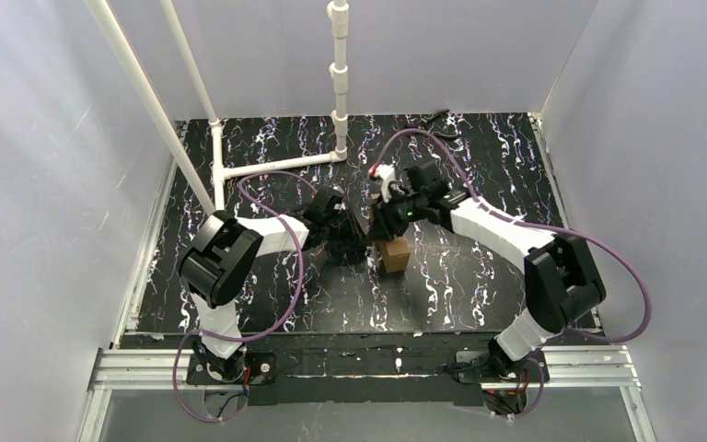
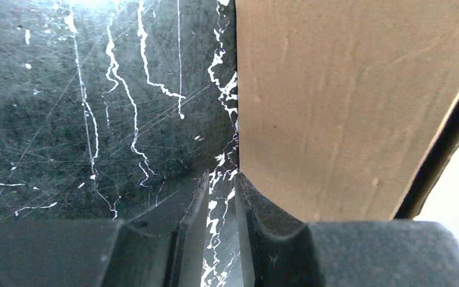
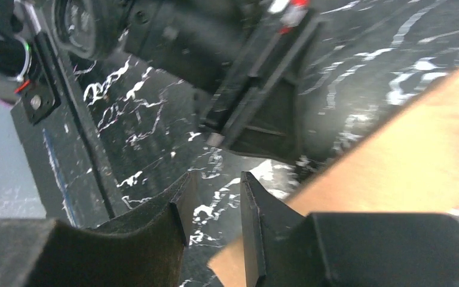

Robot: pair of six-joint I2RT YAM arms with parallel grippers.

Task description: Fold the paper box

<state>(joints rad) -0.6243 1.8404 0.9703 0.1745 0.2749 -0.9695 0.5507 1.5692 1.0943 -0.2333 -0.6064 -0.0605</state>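
left gripper (image 2: 222, 179) and right gripper (image 3: 216, 179) crowd the paper box (image 1: 393, 254)
both barely parted, holding nothing, likely bracing its walls.

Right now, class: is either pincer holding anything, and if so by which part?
Nothing is held. The table shows through the gap of both the left pincer and the right pincer. The paper box lies outside the left gap, beside one finger; its corner shows in the right gap.
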